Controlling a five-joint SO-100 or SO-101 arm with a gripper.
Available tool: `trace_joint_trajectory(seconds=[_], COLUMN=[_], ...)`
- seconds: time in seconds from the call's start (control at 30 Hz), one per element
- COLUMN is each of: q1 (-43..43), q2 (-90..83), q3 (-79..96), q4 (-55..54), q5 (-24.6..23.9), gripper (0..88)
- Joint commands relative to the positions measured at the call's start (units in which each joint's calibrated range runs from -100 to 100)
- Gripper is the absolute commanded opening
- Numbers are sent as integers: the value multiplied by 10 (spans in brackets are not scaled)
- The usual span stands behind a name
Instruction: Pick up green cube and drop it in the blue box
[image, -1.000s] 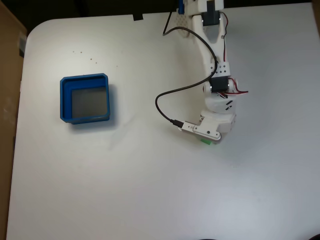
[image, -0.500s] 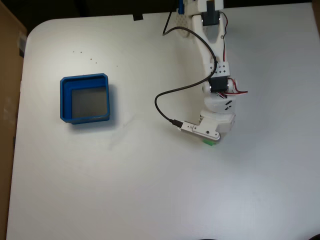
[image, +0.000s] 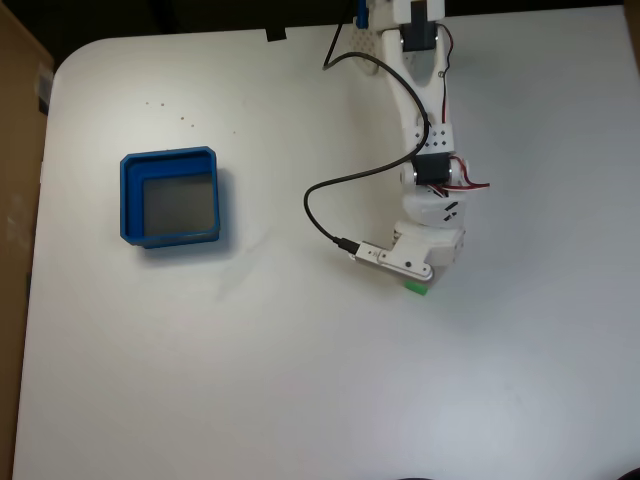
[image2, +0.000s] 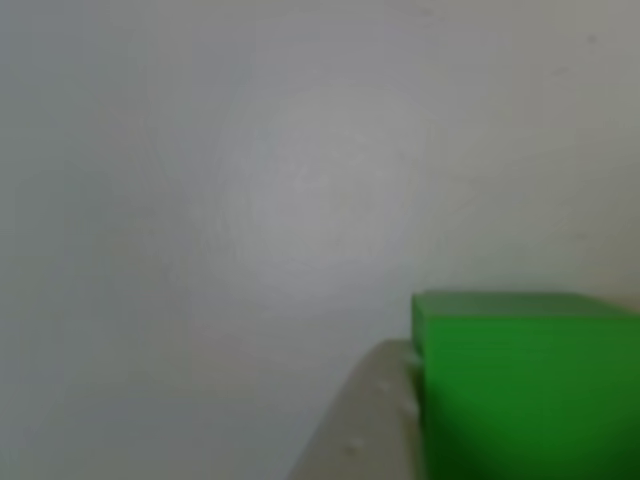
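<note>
arm (image: 425, 190) shifted left, white table (image: 300, 380)

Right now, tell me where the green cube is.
In the fixed view the green cube peeks out just below the end effector, right of centre on the white table, far right of the blue box.

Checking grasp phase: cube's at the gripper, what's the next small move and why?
Probably lift a little. The green cube sits against a gripper finger, and the arm covers most of it from above; the blue box lies far left.
</note>
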Motion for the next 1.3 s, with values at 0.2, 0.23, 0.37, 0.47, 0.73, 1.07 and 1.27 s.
trace_joint_trajectory(seconds=[0.2,0.23,0.37,0.47,0.73,1.07,1.27], q1=[24,24,27,42,68,146,227], q2=[-143,-151,-170,-172,-208,-333,-352], q3=[-27,-27,-27,-31,-32,-26,-26], q4=[-4,-4,-4,-5,-7,-4,-4], q5=[1,1,2,3,4,61,73], gripper=[21,21,21,22,22,23,23])
